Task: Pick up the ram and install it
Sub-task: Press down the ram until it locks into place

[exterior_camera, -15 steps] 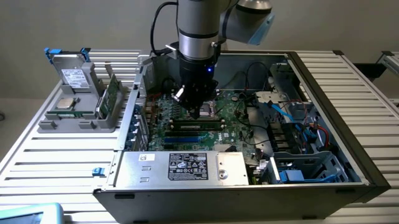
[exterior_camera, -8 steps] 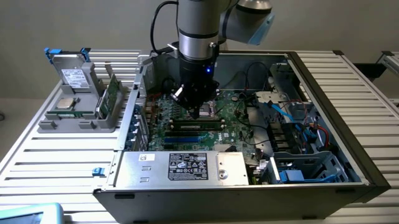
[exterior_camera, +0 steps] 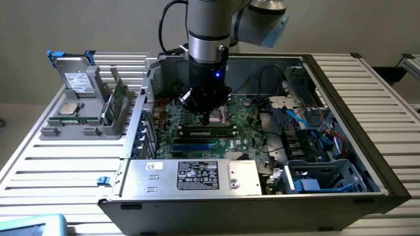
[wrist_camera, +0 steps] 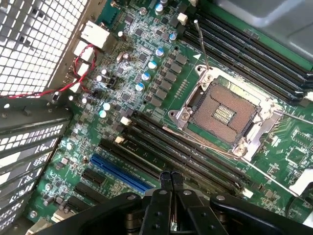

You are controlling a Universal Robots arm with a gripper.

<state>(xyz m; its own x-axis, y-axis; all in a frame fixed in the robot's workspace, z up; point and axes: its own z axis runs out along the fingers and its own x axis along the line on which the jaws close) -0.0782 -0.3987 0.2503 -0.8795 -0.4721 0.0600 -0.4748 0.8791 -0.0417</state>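
Arm [exterior_camera: 208,34] vertical; hand [wrist_camera: 170,180] closed, pointing down

White label [exterior_camera: 198,175] on silver power-supply box [exterior_camera: 190,177], case front edge: print too small to read. No other readable text except "DELL" on the green board.

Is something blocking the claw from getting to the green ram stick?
Nothing visible does. The shut claw hangs right over the ram, which seems to lie along a slot on the board, with only open air between them. The wires run off toward the exterior view's right, out of the way.
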